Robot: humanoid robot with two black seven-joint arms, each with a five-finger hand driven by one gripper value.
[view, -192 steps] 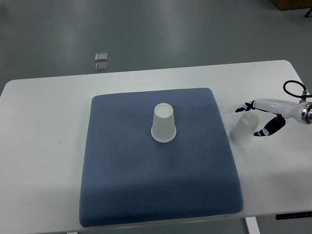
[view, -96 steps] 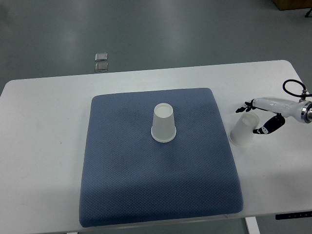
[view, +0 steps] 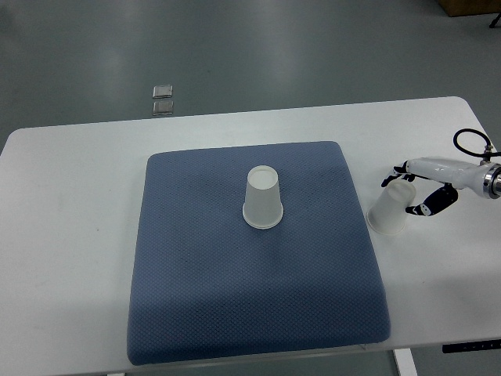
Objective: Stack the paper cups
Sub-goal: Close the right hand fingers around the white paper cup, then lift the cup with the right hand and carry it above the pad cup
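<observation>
Over at the right edge of the white table (view: 70,204), the right hand (view: 419,188) has its dark-tipped fingers (view: 423,209) curled around a translucent white paper cup (view: 390,211), standing mouth down, just off the blue textured mat (view: 235,298). A second upside-down white paper cup (view: 262,197) stands upright mid-mat, well apart from it.

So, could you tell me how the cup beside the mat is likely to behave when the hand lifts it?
The cup by the right hand looks thin and translucent, so it is probably very light and may dent under a firm squeeze. It stands upside down on the smooth white table, so a nudge would likely slide or tip it.
</observation>
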